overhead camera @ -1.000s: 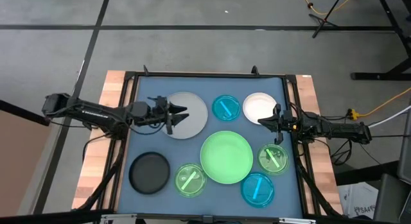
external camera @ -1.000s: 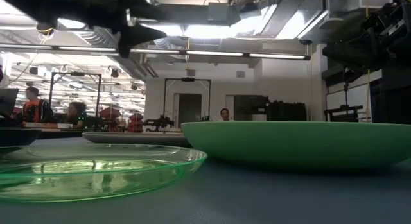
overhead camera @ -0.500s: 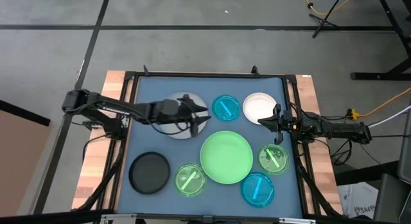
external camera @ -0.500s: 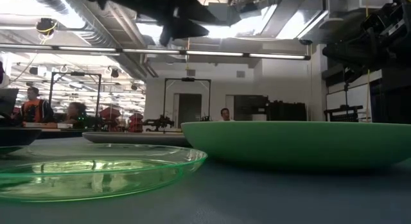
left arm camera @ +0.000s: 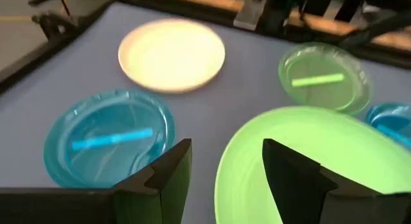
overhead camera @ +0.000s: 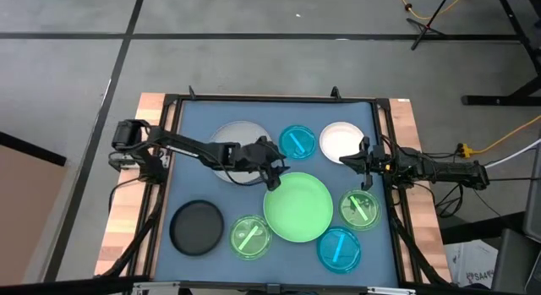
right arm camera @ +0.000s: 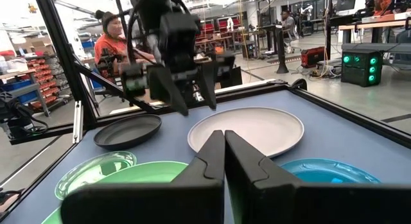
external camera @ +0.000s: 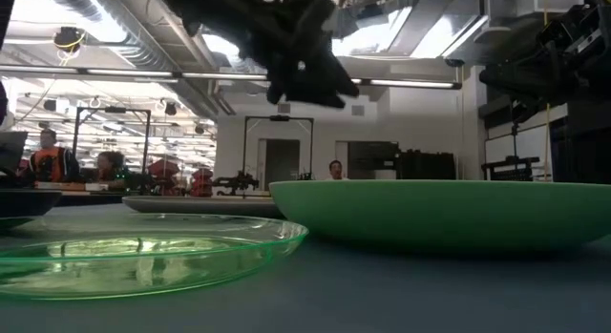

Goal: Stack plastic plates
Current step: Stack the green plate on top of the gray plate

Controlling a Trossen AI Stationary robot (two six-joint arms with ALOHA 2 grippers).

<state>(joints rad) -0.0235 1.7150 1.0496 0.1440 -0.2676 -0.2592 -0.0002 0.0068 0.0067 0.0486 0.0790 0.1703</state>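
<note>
left claw (overhead camera: 275, 171) open, above the far-left rim of large light green plate (overhead camera: 298, 207), holds nothing | right claw (overhead camera: 363, 155) closed, empty, beside small white plate (overhead camera: 341, 140) | grey plate (overhead camera: 230, 136) partly hidden under left arm | 8 plates spread singly on worktop (overhead camera: 194, 185), none stacked | low view: only dark arm silhouettes

Beyond my table (overhead camera: 397, 126) lies a grey concrete floor (overhead camera: 254, 41) crossed by dark seams. Behind the table, long ceiling lights (external camera: 410, 83) run over an open workshop with a dark-framed doorway (external camera: 278, 152). People sit at benches left of that doorway; one in an orange top (right arm camera: 110, 47) sits nearer the table.
</note>
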